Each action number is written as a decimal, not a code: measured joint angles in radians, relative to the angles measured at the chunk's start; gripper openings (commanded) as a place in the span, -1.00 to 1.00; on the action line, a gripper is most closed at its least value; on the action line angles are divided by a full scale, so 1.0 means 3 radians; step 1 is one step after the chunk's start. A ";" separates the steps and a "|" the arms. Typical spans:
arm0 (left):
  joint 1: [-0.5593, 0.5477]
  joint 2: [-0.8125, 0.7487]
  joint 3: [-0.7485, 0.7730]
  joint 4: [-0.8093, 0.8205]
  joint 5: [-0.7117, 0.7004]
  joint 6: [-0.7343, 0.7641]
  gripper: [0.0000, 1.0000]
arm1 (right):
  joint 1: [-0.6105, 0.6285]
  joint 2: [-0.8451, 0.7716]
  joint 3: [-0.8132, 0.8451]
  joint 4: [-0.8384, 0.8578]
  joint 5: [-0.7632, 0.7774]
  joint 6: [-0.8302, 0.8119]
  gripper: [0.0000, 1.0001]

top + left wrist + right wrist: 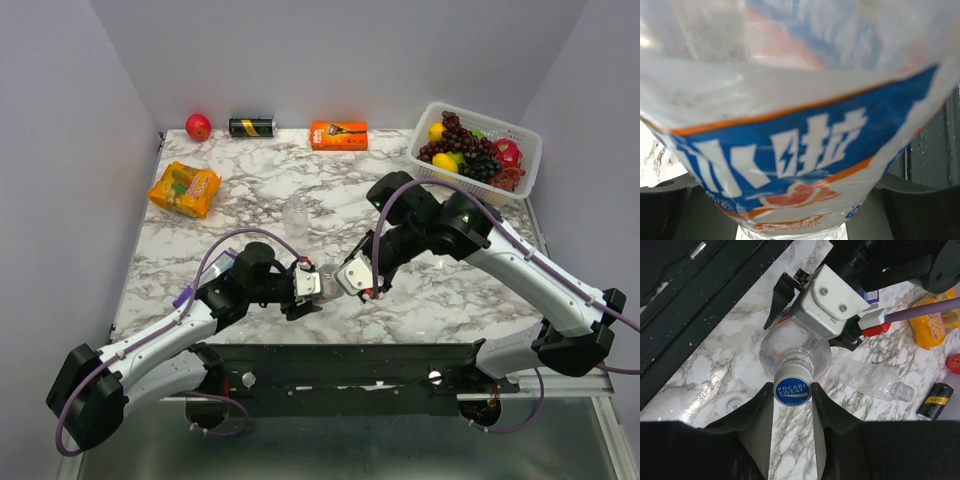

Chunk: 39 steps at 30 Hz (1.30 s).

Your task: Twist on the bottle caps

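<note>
Atop the clear plastic bottle with the blue-and-orange label (795,347), a blue round plastic screw cap (792,386) is seated on the neck, its printed face turned toward the right wrist camera. The labelled bottle is clamped around its body by the left hand (315,282), whose fingers are closed on the label band, with the neck pointed at the right hand (791,390). The right hand is narrowed onto the blue cap, one finger pressed against each side. Whether the threads have caught cannot be told.

Just behind the labelled bottle, a second clear plastic bottle (867,376) is seen lying on its side on the white marble table (260,175), its mouth open. A small whitish round cap (733,404) lies near the labelled bottle, on its near-edge side. Well beyond the labelled bottle, a black-and-yellow drink can (252,127) is seen lying on its side.

Several failures are judged possible. The blue cap could be cross-threaded if its axis is not kept in line with the neck while it is turned. The thin wall of the labelled bottle could be crumpled or twisted under torque, so that the bottle is spun along with the cap. The small cap could also be lost from the fingers, and the second bottle could be set rolling if brushed.
</note>
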 measured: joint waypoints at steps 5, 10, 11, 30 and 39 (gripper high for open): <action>0.0000 0.0000 -0.0025 0.0036 0.0000 -0.0010 -1.00 | 0.0001 0.0014 0.0000 0.0000 -0.0003 -0.0001 -0.47; -0.0001 -0.0001 -0.0041 0.0066 -0.0006 -0.0020 -1.00 | 0.0005 0.0074 0.0047 -0.0004 -0.0008 0.0050 -0.47; -0.0004 -0.0006 -0.0041 0.0089 -0.0010 -0.0027 -1.00 | 0.0008 0.0092 0.0053 0.0000 -0.0010 0.0081 -0.47; -0.0020 -0.0182 -0.0338 0.0567 -0.0437 -0.0275 -1.00 | -0.0019 0.0357 0.0243 0.0069 -0.0006 0.0632 -0.47; -0.0056 -0.0175 -0.0366 0.0727 -0.0772 -0.0629 -1.00 | -0.0095 0.0421 0.0303 0.0308 0.0139 0.1462 -0.51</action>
